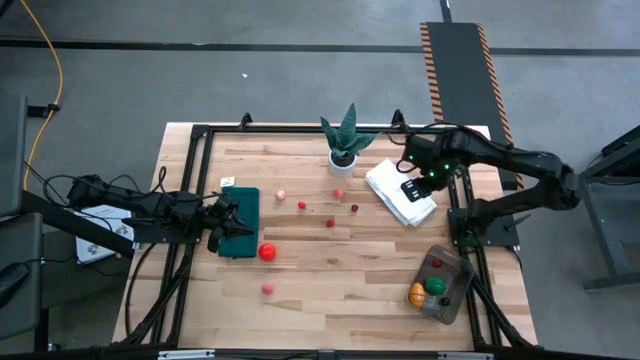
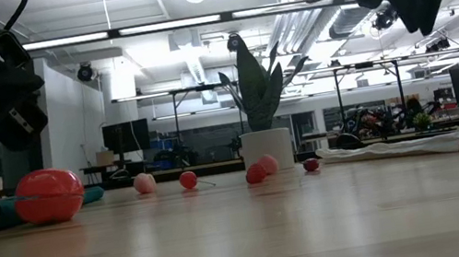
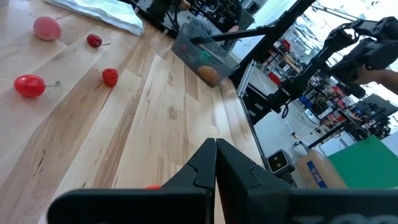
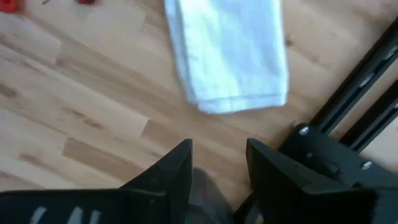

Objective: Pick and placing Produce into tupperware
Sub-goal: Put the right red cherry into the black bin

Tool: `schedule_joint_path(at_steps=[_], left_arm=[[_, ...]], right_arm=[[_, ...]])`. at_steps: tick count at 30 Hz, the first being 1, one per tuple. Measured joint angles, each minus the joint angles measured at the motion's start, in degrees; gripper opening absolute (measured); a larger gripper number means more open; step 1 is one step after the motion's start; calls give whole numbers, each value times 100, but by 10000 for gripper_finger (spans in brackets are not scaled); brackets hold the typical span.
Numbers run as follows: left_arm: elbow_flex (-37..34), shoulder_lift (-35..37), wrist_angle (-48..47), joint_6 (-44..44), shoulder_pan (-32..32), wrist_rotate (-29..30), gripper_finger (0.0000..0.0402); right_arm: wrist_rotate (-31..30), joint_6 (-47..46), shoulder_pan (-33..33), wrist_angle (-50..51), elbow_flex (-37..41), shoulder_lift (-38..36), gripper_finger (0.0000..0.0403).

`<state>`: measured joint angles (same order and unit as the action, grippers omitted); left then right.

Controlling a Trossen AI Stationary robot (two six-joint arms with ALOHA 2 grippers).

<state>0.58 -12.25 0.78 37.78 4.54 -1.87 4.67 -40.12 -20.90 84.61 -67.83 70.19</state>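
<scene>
Loose produce lies on the wooden table: a big red tomato, a pink piece near the front, and several small red and pink pieces in the middle. The clear tupperware stands at the near right and holds an orange, a green and a red piece. My right gripper hangs high over the folded white cloth, pointing down, open; bare wood shows between its fingertips. My left gripper waits shut over the dark green mat at the left.
A spiky plant in a white pot stands at the far middle. The white cloth lies at the far right beside the black frame rail. Black rails run along the table's edges.
</scene>
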Motion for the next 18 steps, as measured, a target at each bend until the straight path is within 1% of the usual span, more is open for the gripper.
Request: schedule_joint_path(at_steps=[3,5,8,13,18], left_arm=[[0,0,0,16,0,0,1],[0,0,0,22,-1,0,1],[0,0,0,22,-2,4,1],[0,0,-15,24,-2,151,1],[0,0,-15,183,-2,185,1]], right_arm=[[28,411,-209,-124,0,-6,142],[174,676,-281,-326,0,33,142],[209,960,-348,-503,0,142,142],[201,1449,-350,-595,0,497,142],[217,1763,-346,-1012,0,935,142]])
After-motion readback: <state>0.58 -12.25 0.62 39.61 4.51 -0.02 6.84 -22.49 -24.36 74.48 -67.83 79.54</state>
